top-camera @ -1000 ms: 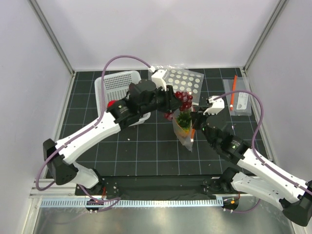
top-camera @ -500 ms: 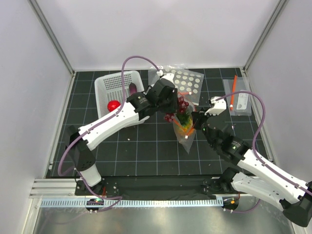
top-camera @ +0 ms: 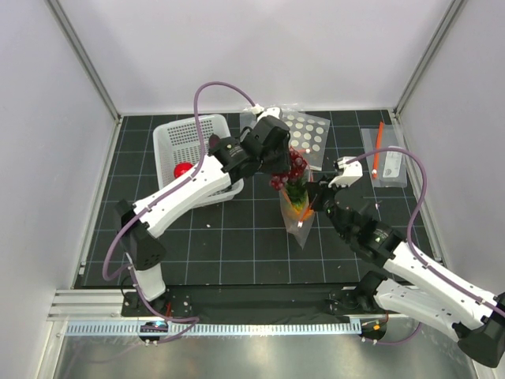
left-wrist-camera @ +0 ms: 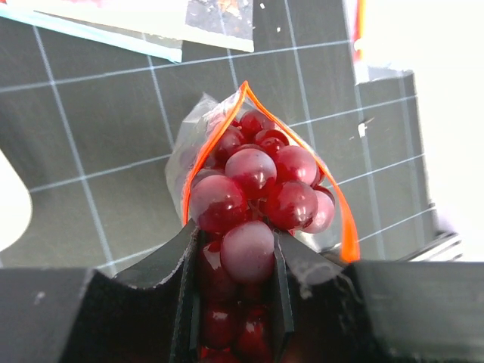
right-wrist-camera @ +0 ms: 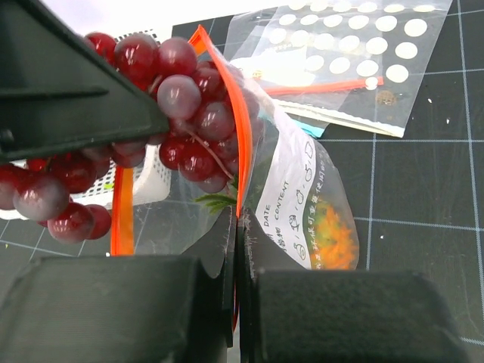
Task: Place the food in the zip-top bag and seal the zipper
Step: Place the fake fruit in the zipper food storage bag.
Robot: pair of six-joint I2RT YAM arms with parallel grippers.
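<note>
The zip-top bag stands upright at the table's middle with its mouth open. My right gripper is shut on its red-orange zipper edge, pinching it between the fingers. The orange pineapple with green leaves sits inside the bag. My left gripper is shut on the dark red-purple grape bunch, holding it over and partly inside the bag's mouth. The zipper loops around the grapes. The red apple lies in the white basket.
A white basket stands at the back left, under my left arm. The larger clear bag with white dots lies behind the zip-top bag. A small clear bag with a white label lies at the back right.
My left gripper has moved down with the grape bunch, lowering it further into the bag's mouth. The right gripper has kept its hold on the bag.
</note>
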